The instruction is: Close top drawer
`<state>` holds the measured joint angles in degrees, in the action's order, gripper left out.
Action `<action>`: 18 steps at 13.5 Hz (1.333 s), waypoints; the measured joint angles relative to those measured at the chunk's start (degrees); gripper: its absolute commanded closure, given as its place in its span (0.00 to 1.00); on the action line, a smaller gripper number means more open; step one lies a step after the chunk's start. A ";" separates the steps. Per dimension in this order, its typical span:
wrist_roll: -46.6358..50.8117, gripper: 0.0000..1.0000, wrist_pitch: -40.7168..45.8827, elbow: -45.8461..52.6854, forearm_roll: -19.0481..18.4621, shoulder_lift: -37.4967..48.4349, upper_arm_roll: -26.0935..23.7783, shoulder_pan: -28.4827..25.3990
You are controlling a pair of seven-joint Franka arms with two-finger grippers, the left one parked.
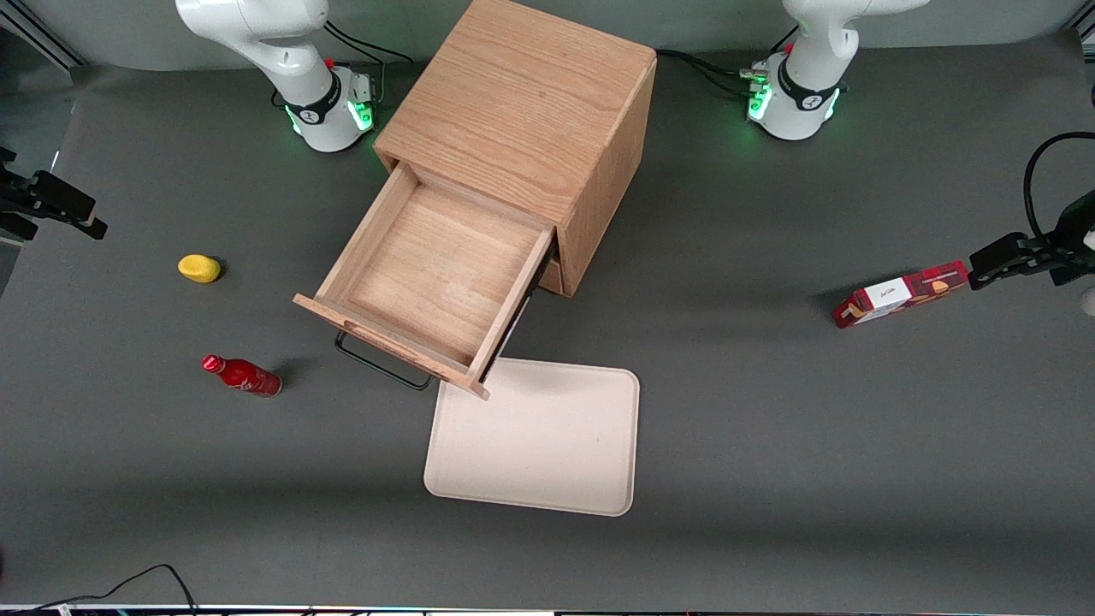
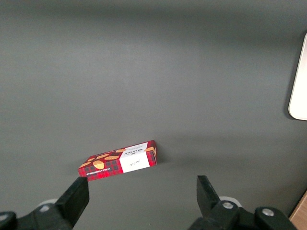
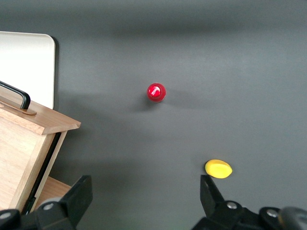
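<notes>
Oak top drawer (image 1: 432,275) pulled fully out; gripper (image 3: 144,203) w/ fingers spread, well apart, above table.

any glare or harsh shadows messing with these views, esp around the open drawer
Front view: even light, no glare; the top drawer casts a soft shadow onto the cream tray. Right wrist view: the gripper, open above the table toward the working arm's end, looks sharp; the red bottle cap carries a small highlight.

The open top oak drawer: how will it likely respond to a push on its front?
The open top oak drawer sits on side runners, so it probably slides straight in. Empty, it likely moves easily. The open right gripper is high above the table, away from it.
</notes>
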<state>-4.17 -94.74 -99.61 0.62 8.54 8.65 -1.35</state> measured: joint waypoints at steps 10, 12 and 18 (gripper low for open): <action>-0.21 0.00 -0.82 3.46 0.00 -3.81 -0.11 -0.55; -1.48 0.00 -0.95 5.38 0.00 -6.23 -0.38 -0.65; -9.78 0.00 -0.96 18.69 0.02 -20.06 -5.96 -1.13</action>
<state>-13.95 -95.70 -80.91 0.64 -11.52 2.69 -2.48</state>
